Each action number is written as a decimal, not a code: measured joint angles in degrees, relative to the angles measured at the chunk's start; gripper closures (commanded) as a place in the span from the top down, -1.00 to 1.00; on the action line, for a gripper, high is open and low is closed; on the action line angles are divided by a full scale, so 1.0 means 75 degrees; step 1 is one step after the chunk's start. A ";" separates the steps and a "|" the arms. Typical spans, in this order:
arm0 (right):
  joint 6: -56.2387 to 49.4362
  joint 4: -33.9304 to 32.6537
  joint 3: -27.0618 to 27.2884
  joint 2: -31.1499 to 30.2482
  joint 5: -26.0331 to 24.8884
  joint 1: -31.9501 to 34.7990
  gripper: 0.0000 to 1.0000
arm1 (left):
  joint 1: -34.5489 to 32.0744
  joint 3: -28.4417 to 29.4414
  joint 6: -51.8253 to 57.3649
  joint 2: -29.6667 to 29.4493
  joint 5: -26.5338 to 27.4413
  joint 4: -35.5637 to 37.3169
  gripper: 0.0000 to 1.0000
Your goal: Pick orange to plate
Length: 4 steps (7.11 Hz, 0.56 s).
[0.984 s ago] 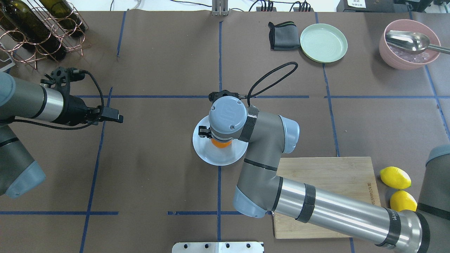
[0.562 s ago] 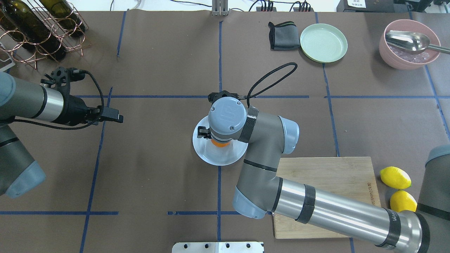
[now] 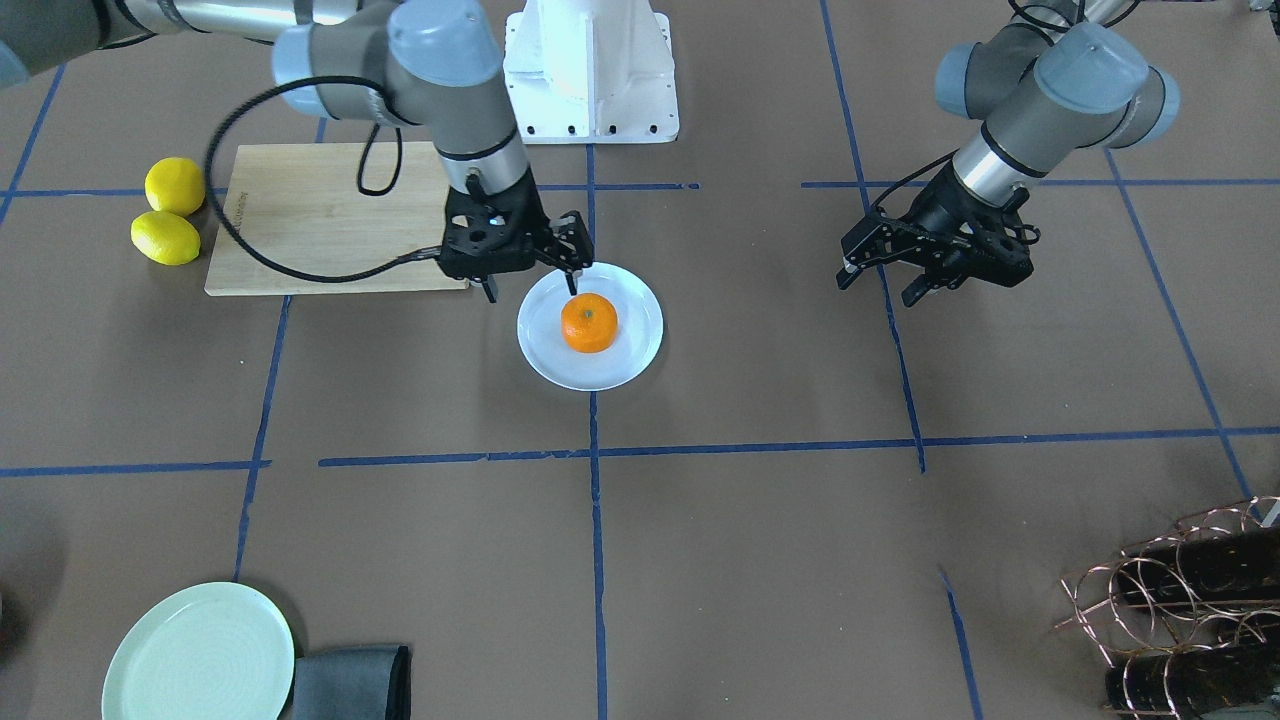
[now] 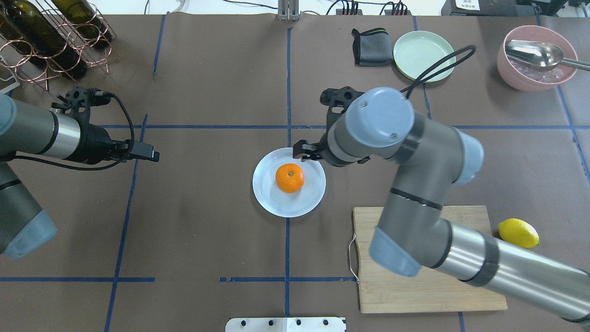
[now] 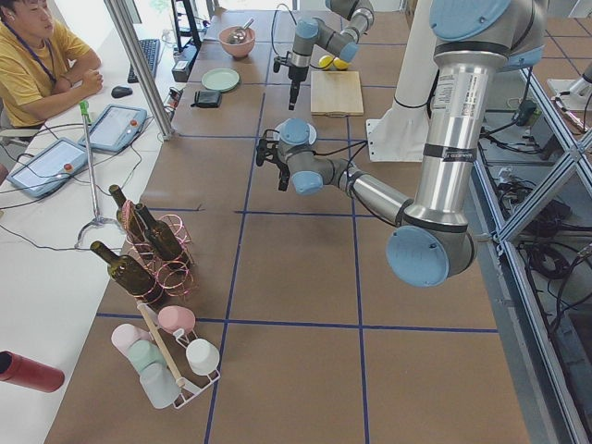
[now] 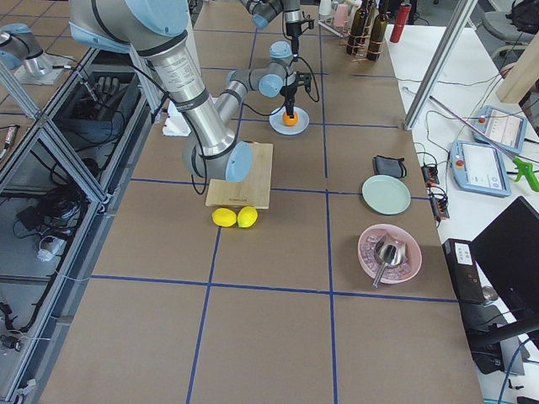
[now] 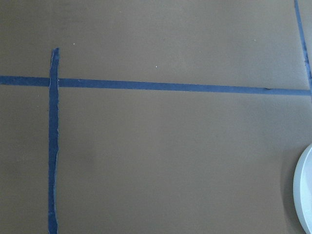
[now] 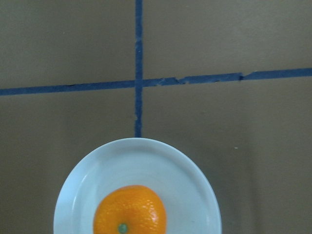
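Observation:
The orange (image 4: 290,178) rests stem-up in the middle of the pale bluish-white plate (image 4: 281,203) at the table's centre, and nothing touches it. The front-facing view shows the same orange (image 3: 589,322) on the plate (image 3: 632,300). My right gripper (image 3: 530,287) hangs open and empty above the plate's rim, on the side toward the cutting board. Its wrist camera looks down on the orange (image 8: 129,209) and plate (image 8: 187,195). My left gripper (image 3: 880,282) hovers open and empty far off to the plate's side (image 4: 148,153).
A wooden cutting board (image 4: 428,258) lies by the right arm, with two lemons (image 3: 170,210) beyond it. A pale green plate (image 4: 424,55), grey cloth (image 4: 371,46) and pink bowl with a metal scoop (image 4: 537,57) stand at the back right. A wine rack (image 4: 50,37) stands at the back left.
My right arm has lifted off the orange and swung back to the right, uncovering it on the plate. The left arm has barely moved.

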 measured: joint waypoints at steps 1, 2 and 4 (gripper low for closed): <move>-0.0607 -0.0034 0.0428 -0.0690 0.0722 0.0671 1.00 | -0.0324 -0.0014 0.1054 0.0421 -0.0015 0.0006 1.00; -0.1530 -0.0044 0.0579 -0.1340 0.1403 0.1407 1.00 | -0.0829 0.0027 0.2213 0.0777 -0.0051 0.0036 1.00; -0.4100 -0.0139 0.0444 -0.2492 0.2528 0.3118 1.00 | -0.2427 0.0241 0.4789 0.1031 -0.0544 0.0758 1.00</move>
